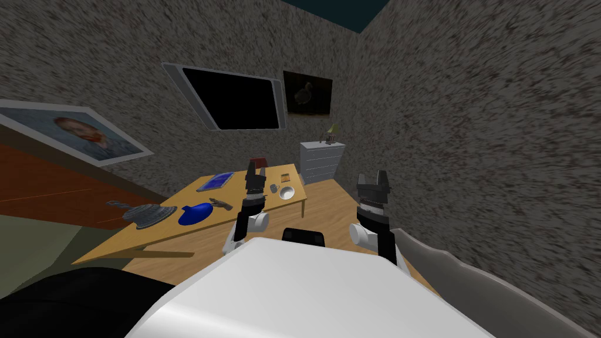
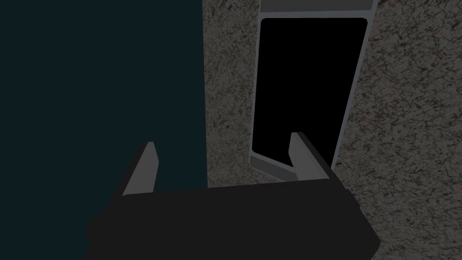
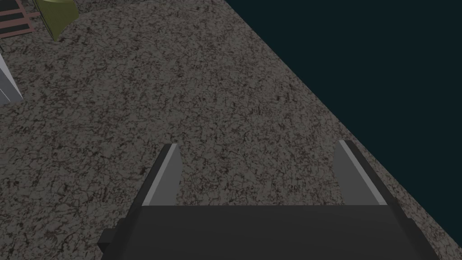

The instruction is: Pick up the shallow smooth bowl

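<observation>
A shallow white bowl (image 1: 286,192) sits upright near the front right corner of a wooden surface (image 1: 170,235), seen from the head camera. The left hand (image 1: 255,171) is raised above the surface, with the bowl at about its 4 o'clock and apart from it. Its two fingers (image 2: 145,167) stand spread and hold nothing. The right hand (image 1: 373,179) is lifted off the surface's right edge, at roughly 3 o'clock from the bowl and well apart. Its fingers (image 3: 166,176) are likewise parted and empty.

A small grey object (image 1: 273,188) lies just beside the bowl at its 9 o'clock, and a small tan item (image 1: 286,178) lies near it at 12 o'clock. A dark red box (image 1: 258,162) stands behind the left hand. Farther along the surface, toward the bowl's 8 o'clock, are a blue rounded object (image 1: 195,213) and a dark grey disc-shaped piece (image 1: 145,215). A flat blue rectangle (image 1: 216,181) lies at 10 o'clock. A white chest of drawers (image 1: 320,160) stands against the wall at the bowl's 1 o'clock.
</observation>
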Controlling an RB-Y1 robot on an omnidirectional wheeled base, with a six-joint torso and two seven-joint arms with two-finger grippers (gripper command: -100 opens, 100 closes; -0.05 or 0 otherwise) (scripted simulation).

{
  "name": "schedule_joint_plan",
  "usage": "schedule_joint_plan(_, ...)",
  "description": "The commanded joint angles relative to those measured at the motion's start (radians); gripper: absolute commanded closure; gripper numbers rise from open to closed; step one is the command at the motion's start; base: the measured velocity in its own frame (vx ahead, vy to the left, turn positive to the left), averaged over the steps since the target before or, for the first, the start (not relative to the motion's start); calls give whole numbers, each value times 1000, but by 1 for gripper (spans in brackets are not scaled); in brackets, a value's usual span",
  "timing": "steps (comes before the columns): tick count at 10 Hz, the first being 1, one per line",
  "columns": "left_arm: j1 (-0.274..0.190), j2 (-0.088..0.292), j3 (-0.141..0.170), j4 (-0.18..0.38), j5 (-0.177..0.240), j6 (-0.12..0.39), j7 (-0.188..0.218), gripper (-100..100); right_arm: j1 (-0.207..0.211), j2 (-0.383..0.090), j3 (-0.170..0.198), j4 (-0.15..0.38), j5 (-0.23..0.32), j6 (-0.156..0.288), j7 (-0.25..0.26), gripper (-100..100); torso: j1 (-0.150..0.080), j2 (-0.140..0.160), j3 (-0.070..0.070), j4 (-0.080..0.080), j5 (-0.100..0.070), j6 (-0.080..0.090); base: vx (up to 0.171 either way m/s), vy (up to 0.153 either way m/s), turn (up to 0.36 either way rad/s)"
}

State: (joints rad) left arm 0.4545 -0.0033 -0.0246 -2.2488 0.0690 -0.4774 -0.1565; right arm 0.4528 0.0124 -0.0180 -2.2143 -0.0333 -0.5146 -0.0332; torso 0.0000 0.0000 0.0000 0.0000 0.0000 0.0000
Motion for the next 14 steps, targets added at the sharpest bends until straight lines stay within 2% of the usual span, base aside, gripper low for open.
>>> schedule_joint_plan(1, -5, 31, 1, 10, 1, 11, 3, -100, 0, 0, 0, 0, 0, 0, 0, 0, 0, 0, 0, 0, 0, 0, 0, 0, 0)
schedule_joint_plan(4, -26, 91, 4, 51, 3, 54, 14, -100, 0, 0, 0, 0, 0, 0, 0, 0, 1, 1, 0, 0, 0, 0, -12, 12, -3)
schedule_joint_plan(7, -62, 128, 10, 115, 6, 124, 32, -100, 0, 0, 0, 0, 0, 0, 0, 0, 2, 1, 1, 0, 1, 0, -26, 27, -2)
schedule_joint_plan(13, -159, 159, 31, 273, 17, 301, 77, -100, 0, 0, 0, 0, 0, 0, 0, 0, 3, 3, 2, 1, 1, 0, -43, 45, 5)
schedule_joint_plan(14, -159, 159, 31, 273, 17, 312, 77, -100, 0, 0, 0, 0, 0, 0, 0, 0, 4, 3, 2, 1, 1, 0, -37, 40, -2)
